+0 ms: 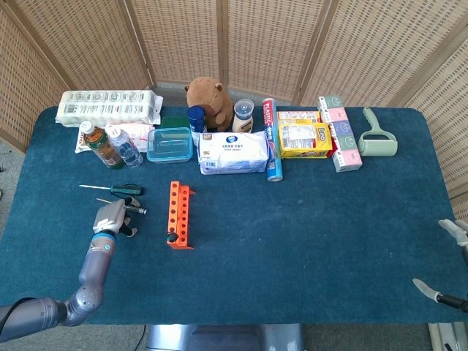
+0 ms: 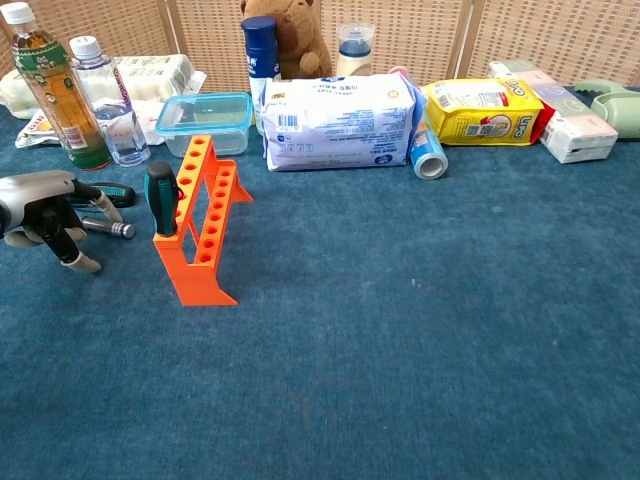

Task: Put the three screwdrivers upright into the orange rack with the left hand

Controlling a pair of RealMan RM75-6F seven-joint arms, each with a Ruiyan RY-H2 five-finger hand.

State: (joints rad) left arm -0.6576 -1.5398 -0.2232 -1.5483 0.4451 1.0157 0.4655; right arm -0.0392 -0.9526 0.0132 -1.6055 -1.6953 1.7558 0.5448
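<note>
The orange rack [image 1: 179, 213] [image 2: 203, 222] stands left of the table's middle. One green-and-black screwdriver [image 2: 160, 198] is upright in its near end. A second green-and-black screwdriver [image 1: 118, 189] [image 2: 108, 192] lies flat, left of the rack. My left hand [image 1: 110, 217] [image 2: 38, 204] is low over the cloth beside it. Its fingers curl round the grey-handled screwdriver [image 1: 135, 209] [image 2: 113, 228], whose handle end pokes out toward the rack. My right hand [image 1: 455, 232] shows at the far right edge of the head view, fingers apart and holding nothing.
Along the back stand two bottles [image 2: 60, 90], a clear lidded box [image 2: 205, 118], a wipes pack [image 2: 335, 120], a plush toy [image 1: 208, 99], a yellow pack [image 2: 480, 110] and pastel boxes [image 1: 342, 135]. The blue cloth [image 1: 292, 234] covers the table.
</note>
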